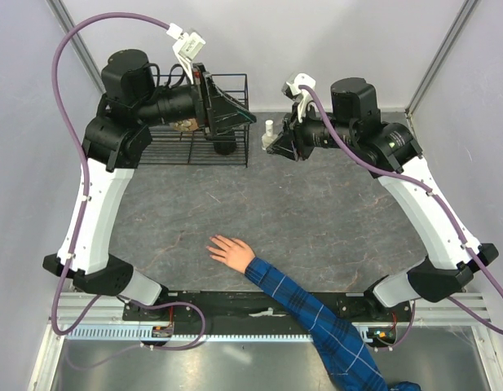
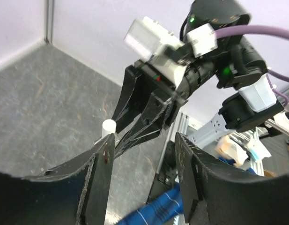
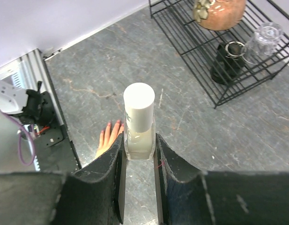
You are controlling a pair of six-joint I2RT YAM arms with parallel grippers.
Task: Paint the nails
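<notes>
Nails [image 1: 213,244]: tiny, on a bare hand [image 1: 232,252] lying flat, palm down, fingers pointing far-left, near the worktop's [image 1: 316,220] front edge; plaid sleeve [image 1: 316,318]; finish indiscernible.

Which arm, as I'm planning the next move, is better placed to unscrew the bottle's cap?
Left, probably. The right gripper is shut on the bottle, so it's occupied; the left gripper is open, empty, and faces the white cap.
</notes>
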